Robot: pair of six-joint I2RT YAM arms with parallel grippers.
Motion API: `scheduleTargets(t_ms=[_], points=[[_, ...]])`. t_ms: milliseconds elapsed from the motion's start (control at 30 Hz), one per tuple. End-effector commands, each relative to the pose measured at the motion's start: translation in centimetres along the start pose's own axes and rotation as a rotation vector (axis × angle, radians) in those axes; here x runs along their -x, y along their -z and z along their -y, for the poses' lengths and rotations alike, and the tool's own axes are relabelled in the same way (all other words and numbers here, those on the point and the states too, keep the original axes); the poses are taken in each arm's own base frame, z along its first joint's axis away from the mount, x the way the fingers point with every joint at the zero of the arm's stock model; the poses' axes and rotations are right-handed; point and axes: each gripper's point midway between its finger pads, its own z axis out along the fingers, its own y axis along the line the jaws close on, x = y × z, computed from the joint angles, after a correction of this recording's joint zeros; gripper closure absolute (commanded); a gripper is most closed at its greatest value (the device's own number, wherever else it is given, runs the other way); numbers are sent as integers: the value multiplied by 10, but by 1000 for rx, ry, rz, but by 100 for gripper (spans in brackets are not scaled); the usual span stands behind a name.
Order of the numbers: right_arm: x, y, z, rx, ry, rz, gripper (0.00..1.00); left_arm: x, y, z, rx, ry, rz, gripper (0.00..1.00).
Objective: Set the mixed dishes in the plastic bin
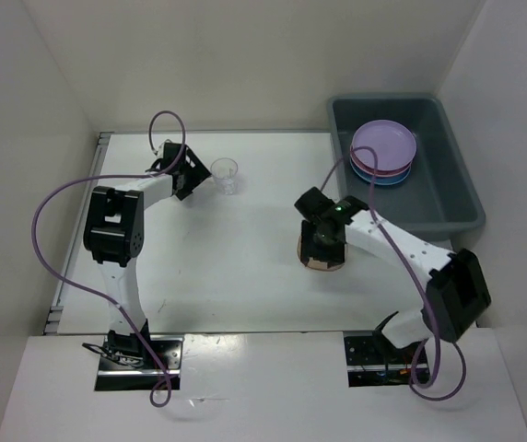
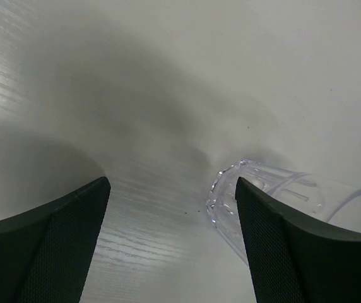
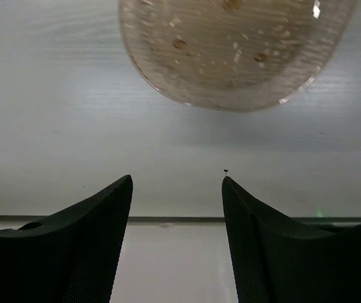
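A small clear cup (image 1: 225,175) stands upright on the white table at the back. My left gripper (image 1: 188,177) is open just left of it. In the left wrist view the cup (image 2: 262,192) sits beside the right finger (image 2: 294,252), partly behind it; the gripper (image 2: 173,183) holds nothing. A brownish translucent plate (image 1: 323,260) lies mid-table. My right gripper (image 1: 323,239) hovers over it, open and empty. In the right wrist view the plate (image 3: 234,50) lies beyond the gripper (image 3: 177,180). The grey-blue bin (image 1: 466,198) at the back right holds stacked purple (image 1: 384,143), pink (image 1: 371,166) and blue (image 1: 390,179) plates.
White walls close in the table at the back and both sides. Purple cables loop from both arms. The table's left edge has a metal rail (image 1: 61,295). The arm bases (image 1: 134,354) sit at the near edge.
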Motion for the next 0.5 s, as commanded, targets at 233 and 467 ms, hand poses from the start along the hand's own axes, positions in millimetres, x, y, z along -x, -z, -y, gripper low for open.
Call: scheduleTargets(t_ms=[233,467], points=[[55,-52,-62,-134,198,106,36,-47,-12,-38,100,-10,-153,12],[58,-77,-48,-302,286,97,36,-44,-10,-33,79,-9,-148,12]])
